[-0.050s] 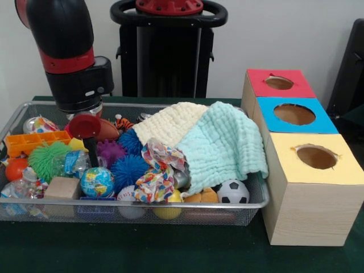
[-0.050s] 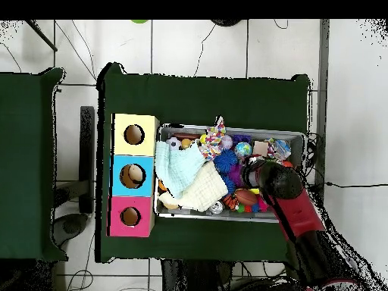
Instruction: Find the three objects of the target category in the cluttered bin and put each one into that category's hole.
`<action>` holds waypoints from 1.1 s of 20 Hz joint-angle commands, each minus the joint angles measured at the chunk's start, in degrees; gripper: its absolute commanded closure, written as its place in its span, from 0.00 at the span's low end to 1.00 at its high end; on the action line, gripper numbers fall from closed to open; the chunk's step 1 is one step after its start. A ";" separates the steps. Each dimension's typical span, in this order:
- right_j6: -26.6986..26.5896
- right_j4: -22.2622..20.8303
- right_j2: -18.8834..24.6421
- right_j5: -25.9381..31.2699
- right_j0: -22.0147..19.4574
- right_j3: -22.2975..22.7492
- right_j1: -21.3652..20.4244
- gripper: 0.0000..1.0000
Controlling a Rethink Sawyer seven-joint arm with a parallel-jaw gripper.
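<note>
A wire bin (image 1: 257, 200) holds a jumble of toys. Among them are a globe ball (image 1: 96, 182), a soccer ball (image 1: 233, 192), two blue spiky balls (image 1: 129, 169), a purple spiky ball (image 1: 109, 151), a green spiky ball (image 1: 48, 159) and a brown football (image 1: 107, 131). My gripper (image 1: 91, 152) reaches down into the bin's left part, just behind the globe ball and beside the green spiky ball. In the overhead view the arm (image 2: 284, 186) covers the gripper. To the right of the bin stands a wooden box with a red hole (image 1: 278, 82), a blue hole (image 1: 294, 114) and a yellow hole (image 1: 316, 156).
A cream cloth (image 1: 170, 122) and a mint cloth (image 1: 224, 145) drape over the bin's right half and hide what lies beneath. A patterned cloth (image 1: 156, 170), an orange tray (image 1: 37, 141), a wooden block (image 1: 62, 187) and a crumpled plastic bottle (image 1: 20, 187) crowd the rest.
</note>
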 commanded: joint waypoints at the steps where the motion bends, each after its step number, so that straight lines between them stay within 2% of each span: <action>1: 9.96 -0.04 4.86 -8.51 0.53 -1.68 6.98 0.00; 3: 9.93 -0.03 3.12 -7.34 1.80 -2.73 7.52 0.00; 8: 9.43 -0.32 2.66 -7.01 2.21 -2.78 7.56 0.00; 13: 6.27 -3.18 2.04 -8.18 2.47 -3.53 7.71 0.00; 14: 6.05 -3.65 2.28 -8.43 2.21 -3.50 7.68 1.00; 21: 5.53 -4.50 2.28 -7.05 1.67 -4.46 8.02 1.00; 22: 6.31 -4.49 2.69 -8.30 0.85 -3.04 7.47 1.00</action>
